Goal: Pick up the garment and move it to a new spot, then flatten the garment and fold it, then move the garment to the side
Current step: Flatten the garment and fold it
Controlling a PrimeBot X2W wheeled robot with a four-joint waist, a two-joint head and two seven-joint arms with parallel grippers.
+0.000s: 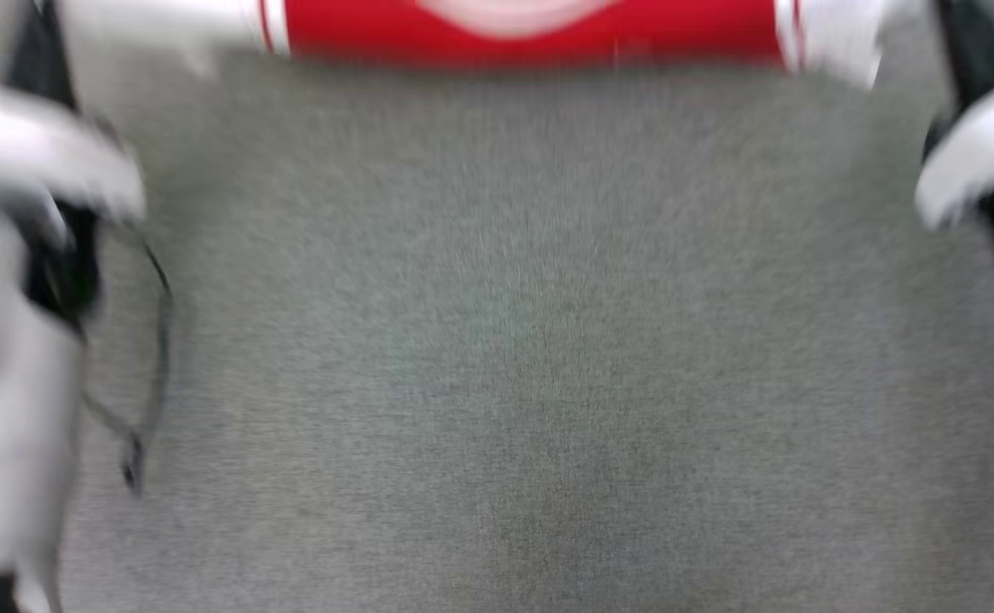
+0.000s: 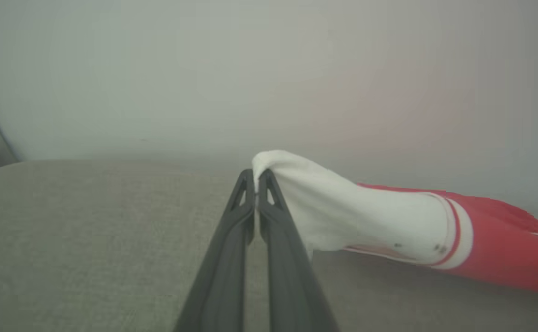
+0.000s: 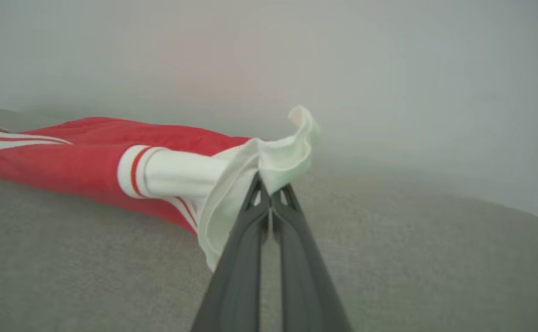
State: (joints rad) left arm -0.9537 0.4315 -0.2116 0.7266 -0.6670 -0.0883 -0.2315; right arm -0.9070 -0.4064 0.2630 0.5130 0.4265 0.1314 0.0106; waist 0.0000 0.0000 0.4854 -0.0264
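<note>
- The left gripper [image 2: 256,177] is nearest in its wrist view: the dark fingers are pressed together on the end of a white sleeve [image 2: 365,216].
- The right gripper [image 3: 271,184] is closed the same way on the other sleeve [image 3: 181,173] (the cuff folds over its tips).
- The garment [image 1: 531,34] is held up above the grey surface [image 1: 497,340] ahead of the robot, at the top edge of the blurred head view.
- Its long axis runs sleeve to sleeve between both grippers. Neither arm seems nearer, so I judge the next pull should be equal.
</note>
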